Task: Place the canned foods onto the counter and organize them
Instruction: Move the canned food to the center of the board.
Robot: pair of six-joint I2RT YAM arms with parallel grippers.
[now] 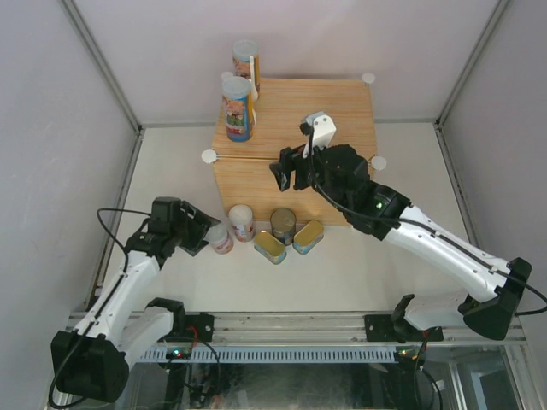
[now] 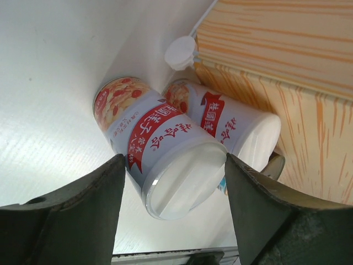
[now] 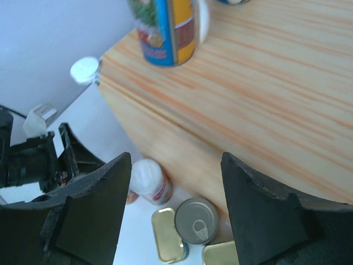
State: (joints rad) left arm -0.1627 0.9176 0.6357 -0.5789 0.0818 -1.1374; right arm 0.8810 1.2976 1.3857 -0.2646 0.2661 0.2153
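Observation:
Two tall colourful cans (image 1: pixel 238 109) (image 1: pixel 245 60) stand at the far left of the wood-grain counter (image 1: pixel 308 120). On the table in front of it stand two white-lidded red-label cans (image 1: pixel 242 222) (image 1: pixel 220 238), a dark metal-topped can (image 1: pixel 283 226) and two flat gold tins (image 1: pixel 270 248) (image 1: pixel 308 237). My left gripper (image 1: pixel 208 232) is open with its fingers either side of the nearer red-label can (image 2: pixel 160 149); the other (image 2: pixel 231 124) stands just behind. My right gripper (image 1: pixel 286 171) is open and empty above the counter's front edge (image 3: pixel 220 99), over the dark can (image 3: pixel 197 221).
White round connectors (image 1: pixel 209 155) (image 1: pixel 379 162) stick out at the counter's corners. Grey walls close the table at the left, right and back. The arm bases and a metal rail (image 1: pixel 282 329) run along the near edge.

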